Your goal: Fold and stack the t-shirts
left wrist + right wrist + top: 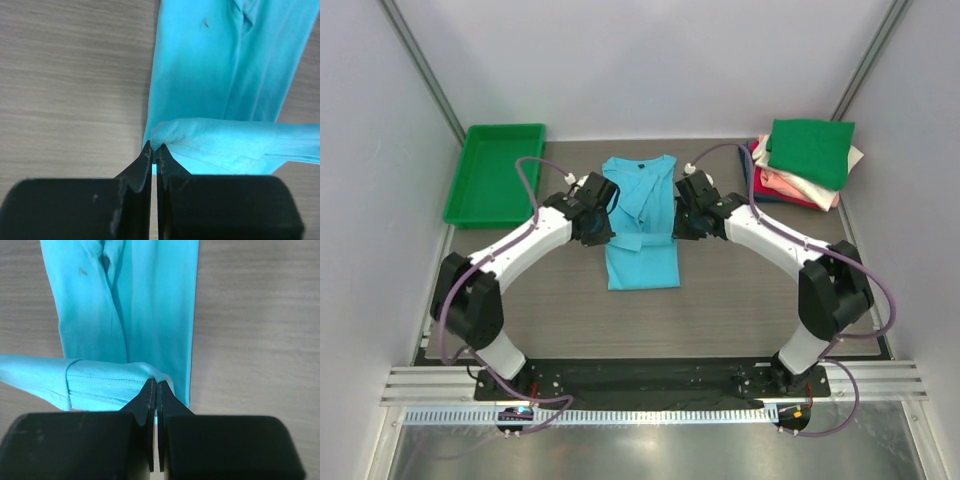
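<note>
The turquoise t-shirt [640,235] lies mid-frame on the wooden table [740,300], collar toward the top. The left gripper [153,149] is pinched tight on a raised fold at the shirt's left edge, and the right gripper [156,384] is pinched the same way on its right edge. At upper right sits a stack of folded t-shirts [807,155], green on top. At upper left is a green tray [495,180].

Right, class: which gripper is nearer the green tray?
Left. The left gripper pinches the blue shirt on the side facing the tray; the right gripper pinches its opposite side, farther off.
</note>
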Tool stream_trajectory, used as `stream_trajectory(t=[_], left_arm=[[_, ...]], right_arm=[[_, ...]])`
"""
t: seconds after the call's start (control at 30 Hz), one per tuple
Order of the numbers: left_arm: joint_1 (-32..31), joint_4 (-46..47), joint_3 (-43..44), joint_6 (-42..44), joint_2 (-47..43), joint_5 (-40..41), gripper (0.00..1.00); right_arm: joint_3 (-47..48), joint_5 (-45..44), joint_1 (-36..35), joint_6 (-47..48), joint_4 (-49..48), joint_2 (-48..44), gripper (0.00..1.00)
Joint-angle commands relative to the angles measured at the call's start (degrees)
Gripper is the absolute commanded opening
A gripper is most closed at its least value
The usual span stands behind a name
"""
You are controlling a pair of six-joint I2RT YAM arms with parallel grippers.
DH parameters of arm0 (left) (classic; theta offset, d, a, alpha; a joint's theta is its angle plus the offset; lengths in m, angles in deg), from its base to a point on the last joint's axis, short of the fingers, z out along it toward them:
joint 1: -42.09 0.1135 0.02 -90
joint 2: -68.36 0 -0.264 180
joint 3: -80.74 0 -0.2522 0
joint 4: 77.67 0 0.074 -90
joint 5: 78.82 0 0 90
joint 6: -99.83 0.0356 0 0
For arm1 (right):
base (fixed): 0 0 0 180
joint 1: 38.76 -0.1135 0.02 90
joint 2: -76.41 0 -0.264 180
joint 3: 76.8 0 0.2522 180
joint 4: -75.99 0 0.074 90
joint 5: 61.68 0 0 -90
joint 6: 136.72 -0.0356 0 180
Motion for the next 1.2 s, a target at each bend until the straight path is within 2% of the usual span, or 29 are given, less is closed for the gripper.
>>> stream_trajectory(t=[0.0, 0.23, 0.27, 0.3, 0.33, 0.37, 0.4, 0.43, 0.47, 0.5, 0.57, 0.63, 0.7, 0.73, 0.77, 0.8, 0.87, 0.97, 1.0, 1.1, 1.17], left_arm=[[2.9, 2.4, 4.6, 5.2, 4.4, -3.2, 0.00], [6.6, 2.3, 12.3, 6.7, 14.8, -6.7, 0.02], [7.0, 2.3, 13.4, 6.6, 16.3, -7.0, 0.09], [7.5, 1.3, 14.8, 6.3, 20.4, -7.8, 0.14], [8.8, -0.4, 19.8, 5.2, 22.7, -8.7, 0.21], [9.5, -2.6, 23.2, 4.8, 25.0, -9.5, 0.43], [10.2, -7.1, 27.1, 4.7, 27.9, -11.4, 0.49], [11.1, -9.6, 36.0, 4.8, 32.4, -11.7, 0.60], [11.5, -12.0, 40.9, 5.2, 34.9, -11.5, 0.60], [12.3, -17.1, 51.3, 5.5, 38.8, -11.6, 0.66], [12.7, -22.9, 61.7, 6.1, 41.7, -11.8, 0.67], [12.7, -26.1, 68.3, 6.8, 41.8, -12.5, 0.68], [12.6, -21.4, 63.4, 6.9, 35.9, -13.1, 0.68], [12.6, -18.7, 53.7, 6.7, 33.1, -13.6, 0.68], [12.5, -15.9, 48.3, 6.4, 27.0, -15.5, 0.68], [12.5, -11.2, 37.9, 5.8, 24.3, -16.0, 0.67], [12.0, -7.4, 28.7, 5.4, 18.8, -15.9, 0.66], [11.0, -1.5, 12.3, 3.9, 9.4, -16.6, 0.59], [10.3, 1.5, 5.4, 3.4, 5.3, -16.9, 0.59], [9.5, 8.9, -6.7, 2.1, -1.3, -21.4, 0.58], [9.4, 12.5, -11.4, 1.0, -3.7, -23.8, 0.58]], right_arm=[[5.5, 1.6, 2.2, 3.6, -1.0, 3.5, 0.01], [12.0, 4.5, 5.7, 4.2, -1.4, 12.8, 0.01], [14.1, 4.7, 6.0, 4.5, -1.4, 13.9, 0.12], [16.0, 9.1, 7.7, 5.0, -1.3, 17.4, 0.28], [18.2, 10.8, 8.8, 5.2, -0.8, 19.3, 0.48], [24.5, 12.7, 9.9, 5.5, 1.3, 21.5, 0.76], [28.5, 13.7, 12.1, 5.7, 3.2, 26.5, 0.82], [37.3, 14.1, 12.9, 6.2, 7.1, 28.6, 0.86], [41.9, 14.0, 13.9, 6.2, 9.5, 30.9, 0.87], [46.4, 13.9, 14.9, 6.6, 12.1, 34.0, 0.87], [54.8, 14.1, 15.4, 7.2, 17.7, 34.7, 0.87], [53.3, 14.3, 14.9, 8.0, 18.0, 30.0, 0.87], [43.1, 14.8, 14.1, 8.4, 14.8, 24.9, 0.87], [38.5, 15.2, 14.0, 8.4, 13.2, 22.2, 0.87], [28.2, 16.8, 13.0, 8.1, 9.0, 16.3, 0.88], [23.3, 17.8, 12.6, 7.9, 6.9, 13.5, 0.88], [9.9, 19.7, 11.2, 6.7, 1.3, 6.6, 0.88], [-3.4, 25.8, 10.4, 4.9, -5.0, 1.0, 0.86], [-5.9, 28.6, 10.4, 4.4, -6.5, 0.1, 0.86], [-12.7, 30.2, 10.1, 3.8, -10.0, -1.4, 0.81], [-15.4, 30.4, 9.8, 3.7, -11.4, -1.3, 0.77]])
